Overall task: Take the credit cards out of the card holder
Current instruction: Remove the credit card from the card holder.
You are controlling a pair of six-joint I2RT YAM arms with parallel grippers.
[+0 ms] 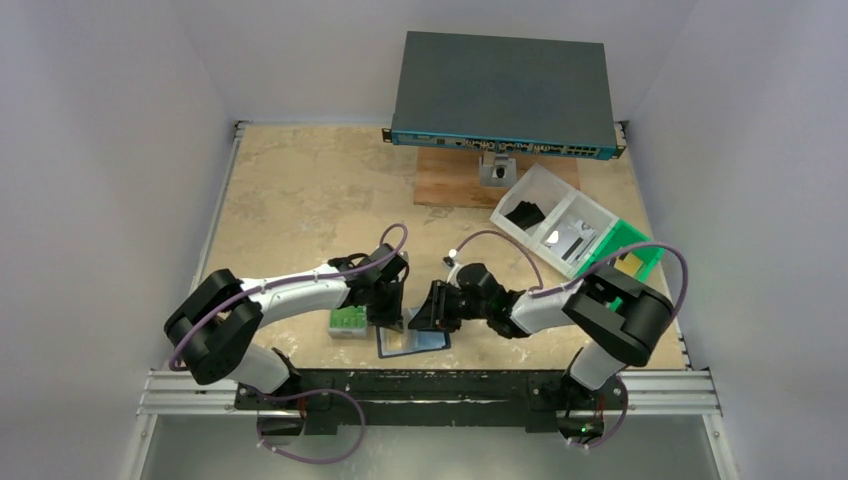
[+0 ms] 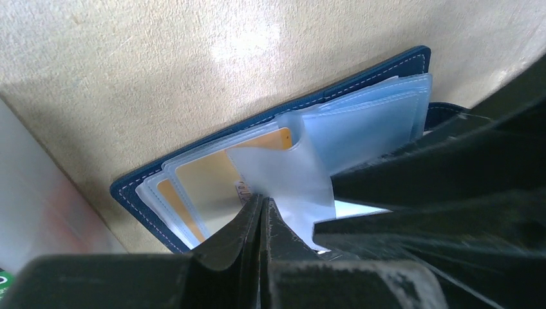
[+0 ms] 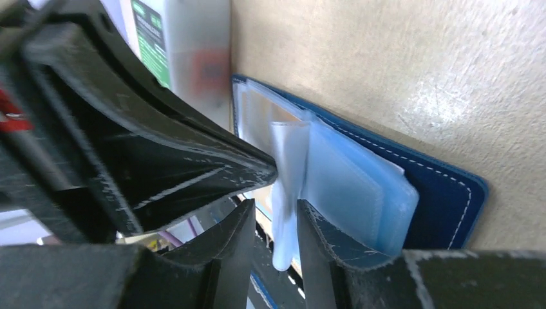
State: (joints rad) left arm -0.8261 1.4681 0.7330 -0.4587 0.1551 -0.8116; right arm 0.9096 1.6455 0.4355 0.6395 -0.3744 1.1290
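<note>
Card holder (image 1: 412, 343) lies open and flat on the desk (image 1: 300, 200), close to its near edge, in the top view. The left gripper (image 1: 388, 312) and the right gripper (image 1: 428, 312) crowd over it from either side. A grey case (image 1: 346, 321) with a green label sits just to its left. From this height neither gripper's state can be read.

The left wrist view shows the left gripper (image 2: 261, 209) clenched on one clear sleeve (image 2: 283, 174) and lifting it off the fanned stack. Tan-gold credit cards (image 2: 206, 183) sit inside the sleeves beneath it, none of them out yet. The navy cover (image 2: 360, 77) rests on the desk.

In the right wrist view the same sleeve (image 3: 286, 161) hangs between the fingers of the right gripper (image 3: 275, 209). Those jaws stand slightly apart, one finger clear of the plastic, so it is released and holds nothing.

Several things could go wrong from here. The raised sleeve looks empty or nearly so, and closing on it would catch plastic rather than a card. If both grippers pinch that one sleeve and pull apart, it could tear at the spine. The whole holder could also lift and slide, because nothing pins the cover. It lies near the desk's edge, so a drag toward the arms might tip it off. The left pinch may also squeeze the sleeve mouth shut and jam any card inside.
</note>
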